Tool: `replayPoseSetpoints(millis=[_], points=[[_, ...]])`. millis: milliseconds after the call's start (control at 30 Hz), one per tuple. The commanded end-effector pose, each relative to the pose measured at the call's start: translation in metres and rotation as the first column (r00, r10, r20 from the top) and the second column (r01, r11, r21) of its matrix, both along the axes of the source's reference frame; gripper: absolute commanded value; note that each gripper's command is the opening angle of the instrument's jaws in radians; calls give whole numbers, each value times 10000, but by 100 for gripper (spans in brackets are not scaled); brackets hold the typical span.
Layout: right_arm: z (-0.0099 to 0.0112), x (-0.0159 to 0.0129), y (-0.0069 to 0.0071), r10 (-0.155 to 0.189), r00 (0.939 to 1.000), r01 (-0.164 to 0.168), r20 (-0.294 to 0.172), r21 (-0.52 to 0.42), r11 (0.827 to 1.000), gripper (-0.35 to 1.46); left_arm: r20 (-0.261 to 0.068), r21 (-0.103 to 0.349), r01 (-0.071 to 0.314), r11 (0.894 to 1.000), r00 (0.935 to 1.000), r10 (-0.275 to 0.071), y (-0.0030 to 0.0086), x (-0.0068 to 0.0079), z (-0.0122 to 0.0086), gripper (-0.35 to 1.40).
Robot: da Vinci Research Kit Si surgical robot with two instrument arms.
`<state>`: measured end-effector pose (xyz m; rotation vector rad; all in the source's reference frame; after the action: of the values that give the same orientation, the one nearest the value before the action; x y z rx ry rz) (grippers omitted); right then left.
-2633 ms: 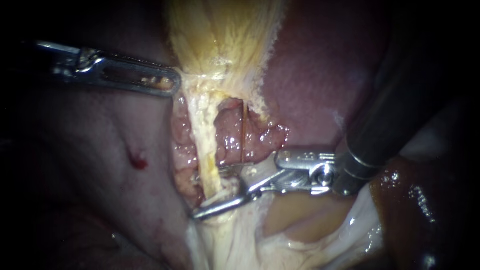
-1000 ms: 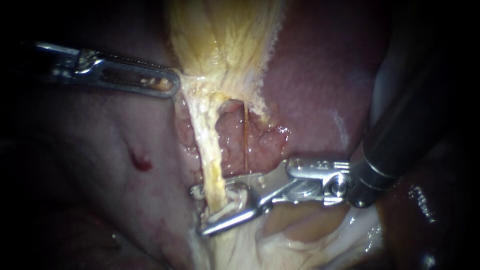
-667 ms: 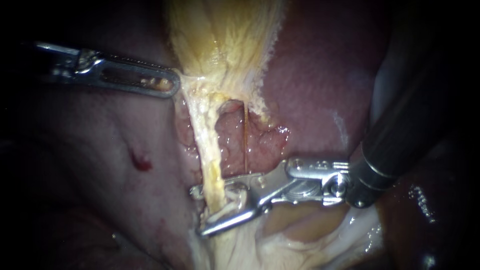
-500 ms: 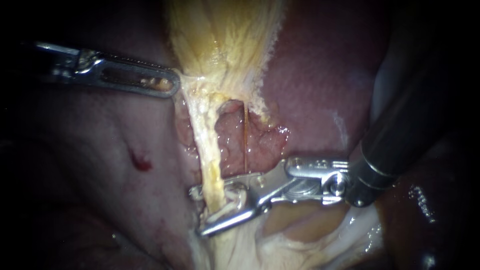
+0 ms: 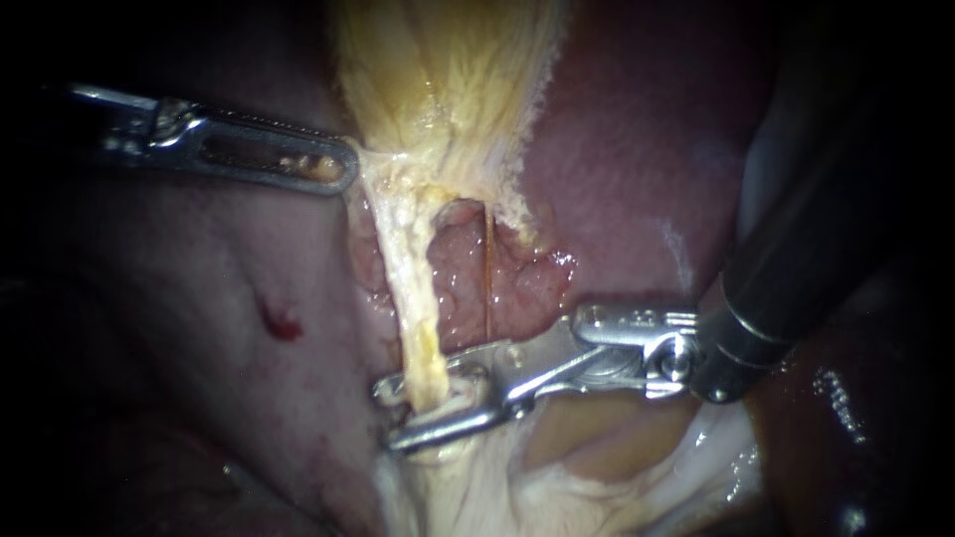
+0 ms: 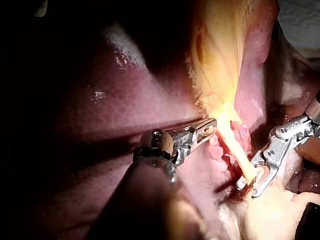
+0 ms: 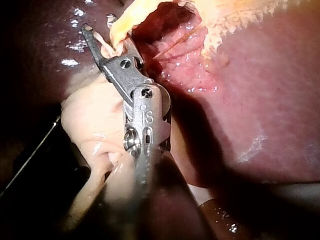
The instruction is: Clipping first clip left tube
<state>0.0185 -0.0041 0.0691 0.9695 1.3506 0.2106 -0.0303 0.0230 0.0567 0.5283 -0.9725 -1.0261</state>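
Observation:
The left tube (image 5: pixel 418 308), a thick yellowish-white strand, runs down from the gallbladder (image 5: pixel 448 70). My right instrument (image 5: pixel 386 416) comes in from the right. Its jaws straddle the tube low down, with a clip's pale metal (image 5: pixel 466 383) showing between them. In the right wrist view those jaws (image 7: pixel 102 42) stand open around the strand (image 7: pixel 120 25). My left instrument (image 5: pixel 343 169) is shut on tissue at the gallbladder's lower edge and holds it to the left; its jaws (image 6: pixel 207 127) also show in the left wrist view. The right tube (image 5: pixel 489 288) is a thin orange thread beside the left one.
Dark red liver (image 5: pixel 637 169) lies behind and to the right. Raw pink tissue (image 5: pixel 517 283) shows between the tubes. Pale fatty tissue (image 5: pixel 557 467) lies under the right instrument's wrist. A small blood spot (image 5: pixel 282 326) marks the tissue on the left.
The right instrument's jaws have drawn closer together around the left tube, the lower jaw rising towards the upper. The left instrument has stayed in place.

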Motion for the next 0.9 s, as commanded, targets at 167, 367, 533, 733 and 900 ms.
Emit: replayPoseSetpoints(millis=[167, 367, 533, 733, 900], points=[[0, 0, 0, -53, 10000, 53, 43, -24, 10000, -9, -3, 2, 3, 10000, 10000, -3, 0, 0, 0, -35], [1, 0, 1, -121, 9998, 123, 161, -82, 9999, -35, -3, 2, 3, 10000, 10000, -3, 0, 0, 0, -35], [0, -2, 0, -170, 9990, 170, 405, -4, 9999, -35, -3, 2, 3, 10000, 10000, -3, 0, 0, 0, -35], [0, -3, 0, -185, 9988, 183, 459, 37, 9998, -35, -3, 2, 4, 10000, 10000, -4, 0, 0, 0, -35], [1, -3, 0, -186, 9988, 184, 458, 35, 9998, -35, -4, 2, 5, 10000, 10000, -5, 0, 0, 0, -35]])
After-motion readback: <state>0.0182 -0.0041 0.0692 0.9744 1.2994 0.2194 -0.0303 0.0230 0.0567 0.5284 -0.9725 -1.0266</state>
